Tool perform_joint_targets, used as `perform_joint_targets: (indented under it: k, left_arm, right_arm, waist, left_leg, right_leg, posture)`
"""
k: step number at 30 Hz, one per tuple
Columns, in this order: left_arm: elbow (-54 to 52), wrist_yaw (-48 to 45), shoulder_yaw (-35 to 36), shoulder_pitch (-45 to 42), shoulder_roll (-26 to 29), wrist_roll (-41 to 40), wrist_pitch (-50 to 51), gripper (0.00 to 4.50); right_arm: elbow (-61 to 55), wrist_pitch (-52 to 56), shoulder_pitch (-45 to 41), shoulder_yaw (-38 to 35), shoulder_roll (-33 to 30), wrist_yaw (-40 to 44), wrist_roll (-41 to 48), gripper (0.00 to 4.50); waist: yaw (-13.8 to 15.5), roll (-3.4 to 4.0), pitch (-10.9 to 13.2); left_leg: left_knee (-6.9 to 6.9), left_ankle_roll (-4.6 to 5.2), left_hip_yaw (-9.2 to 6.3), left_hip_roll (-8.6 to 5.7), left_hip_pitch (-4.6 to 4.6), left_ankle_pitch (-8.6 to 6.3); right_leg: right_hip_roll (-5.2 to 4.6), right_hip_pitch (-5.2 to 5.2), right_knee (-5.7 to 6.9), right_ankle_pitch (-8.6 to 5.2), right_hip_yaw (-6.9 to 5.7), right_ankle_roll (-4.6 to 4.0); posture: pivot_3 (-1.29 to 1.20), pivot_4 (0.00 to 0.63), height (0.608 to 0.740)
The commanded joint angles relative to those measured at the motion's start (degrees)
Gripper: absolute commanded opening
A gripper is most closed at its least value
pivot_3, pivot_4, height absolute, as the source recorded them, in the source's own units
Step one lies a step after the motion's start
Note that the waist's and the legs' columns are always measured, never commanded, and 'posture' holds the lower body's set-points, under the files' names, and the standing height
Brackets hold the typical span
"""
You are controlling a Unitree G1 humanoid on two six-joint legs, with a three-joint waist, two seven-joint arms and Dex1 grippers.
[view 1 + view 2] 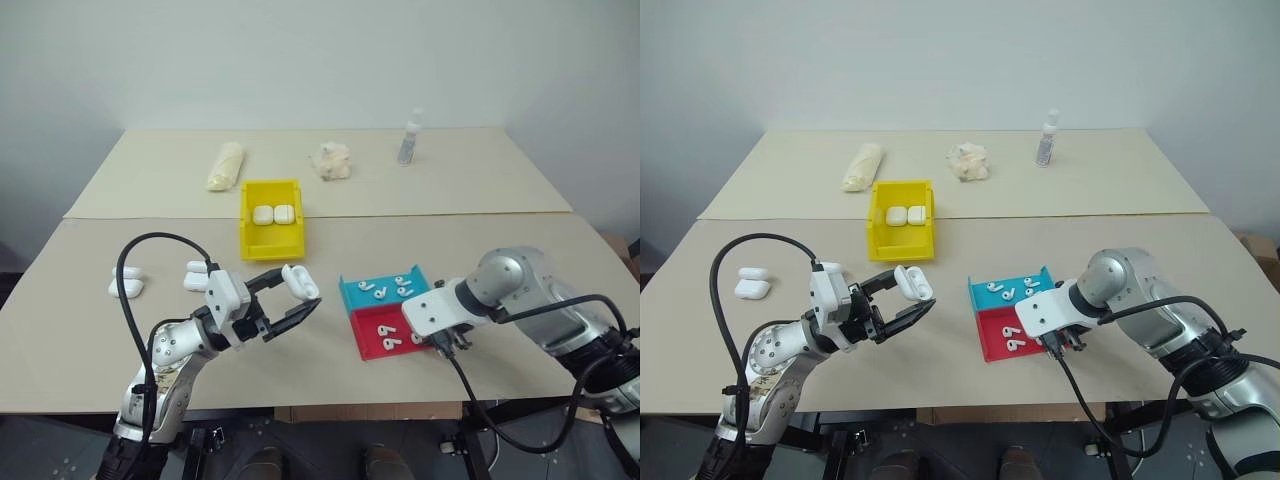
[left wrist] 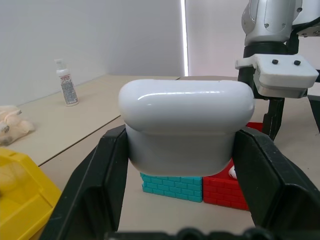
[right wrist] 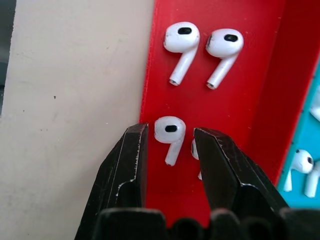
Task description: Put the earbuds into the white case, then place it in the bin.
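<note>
My left gripper [image 1: 300, 291] is shut on a white case [image 2: 186, 127], held above the table in front of the yellow bin [image 1: 271, 243]. Two more white cases [image 1: 273, 214] lie side by side inside that bin. Over the red tray [image 1: 366, 345], my right gripper [image 3: 171, 129] points down and is partly shut. Its fingers stand on either side of one earbud [image 3: 170, 132], with small gaps showing. A second earbud is half hidden behind one finger. Two more earbuds [image 3: 200, 47] lie further along the red tray.
A teal tray [image 1: 352, 298] with several earbuds adjoins the red one. Several loose white cases [image 1: 127, 288] lie at the table's left. A spray bottle [image 1: 409, 137], a yellowish wrapped roll [image 1: 225, 166] and a crumpled white wad [image 1: 332, 160] stand along the back.
</note>
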Motion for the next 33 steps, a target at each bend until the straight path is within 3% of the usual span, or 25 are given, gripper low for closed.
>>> perform_joint_targets:
  k: [1, 25, 27, 33]
  left_arm:
    - [-2.37, 0.34, 0.08, -0.02, 0.35, -0.05, -0.14, 2.8]
    - [-2.99, 0.9, -0.03, 0.53, 0.66, 0.39, 0.26, 2.8]
    - [-3.21, 0.96, -0.1, 0.67, 0.61, 0.47, 0.34, 2.8]
    - [-3.53, 1.1, -0.2, 0.98, 0.57, 0.57, 0.48, 2.8]
  right_arm:
    - [0.38, -2.38, 0.15, -0.53, -0.27, 0.05, -0.8, 1.86]
    - [3.14, -6.44, -0.18, -0.78, 1.65, -0.51, -2.88, 1.86]
    - [3.2, -6.78, 0.01, -0.73, 1.56, -0.68, -3.11, 1.49]
    - [3.16, -7.09, 0.39, -0.62, 1.52, -0.93, -3.46, 1.49]
  waist:
    - [0.02, 0.0, 0.0]
    - [0.0, 0.0, 0.0]
    - [0.01, 0.0, 0.0]
    - [0.01, 0.0, 0.0]
  left_leg:
    - [0.0, 0.0, 0.0, 0.0, 0.0, 0.0]
    - [0.0, 0.0, 0.0, 0.0, 0.04, 0.0]
    - [0.0, 0.0, 0.0, 0.0, 0.05, 0.0]
    - [0.0, 0.0, -0.01, 0.0, 0.05, 0.0]
  right_leg:
    - [0.0, 0.0, 0.0, 0.0, 0.0, 0.0]
    - [0.0, 0.04, -0.01, 0.0, -0.01, 0.0]
    - [0.0, 0.06, -0.01, 0.0, -0.01, 0.0]
    - [0.0, 0.06, -0.01, 0.0, -0.01, 0.0]
  posture:
    - [0.0, 0.15, 0.74]
    - [0.0, 0.15, 0.74]
    - [0.0, 0.15, 0.74]
    - [0.0, 0.15, 0.74]
